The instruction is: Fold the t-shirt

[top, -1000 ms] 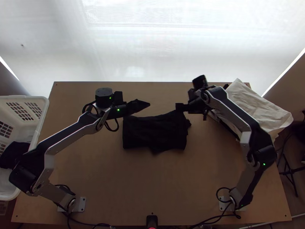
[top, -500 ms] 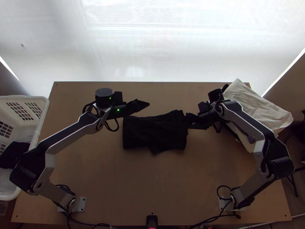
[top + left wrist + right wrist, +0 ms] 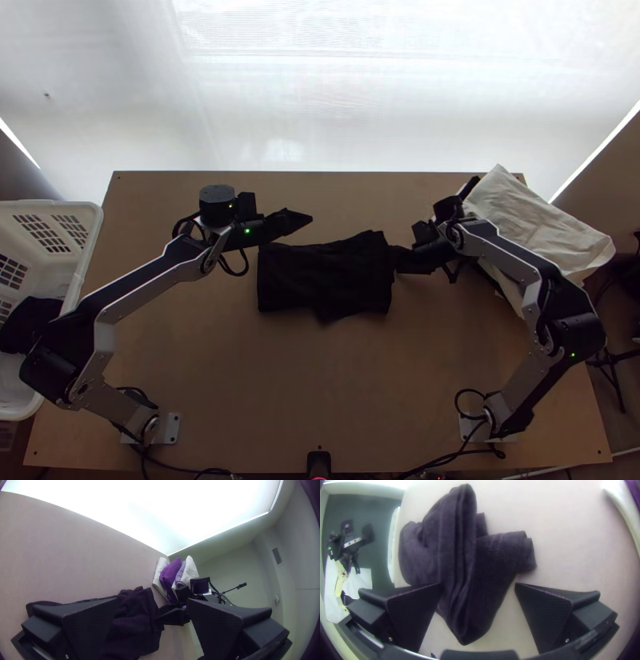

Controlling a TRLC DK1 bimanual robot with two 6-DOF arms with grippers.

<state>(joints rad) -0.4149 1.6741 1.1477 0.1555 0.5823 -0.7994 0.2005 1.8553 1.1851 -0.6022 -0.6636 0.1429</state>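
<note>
The t-shirt (image 3: 324, 276) is black and lies on the table (image 3: 320, 384), around the middle, a little toward the far side. It is folded into a rough rectangle that runs longer from left to right. The left end is fairly straight; the right end is uneven, and a small point of cloth sticks out of the near edge. In the right wrist view, layered folds form a ridge at the right end, and a flap with a stitched hem sticks out beside them.

The left gripper (image 3: 310, 218) is just past the shirt's far edge, left of the middle, with its tips toward the right. Its fingers (image 3: 88, 623) stand wide apart and hold nothing.

The right gripper (image 3: 395, 254) is at the shirt's right end, tips toward the left. Its fingers (image 3: 543, 613) are wide apart, with the end of the shirt seen between them; they are not clamped on it. Whether one of them touches the cloth, I cannot tell.

A pile (image 3: 544, 224) of cloth lies at the table's far right corner, white on top, with purple and lilac pieces in it seen from the left wrist. Part of the right arm passes in front of it in the top view. A white basket (image 3: 90, 240) stands at the table's left side, with dark cloth (image 3: 30, 322) in it. Black cables (image 3: 448, 459) run along the near edge.
</note>
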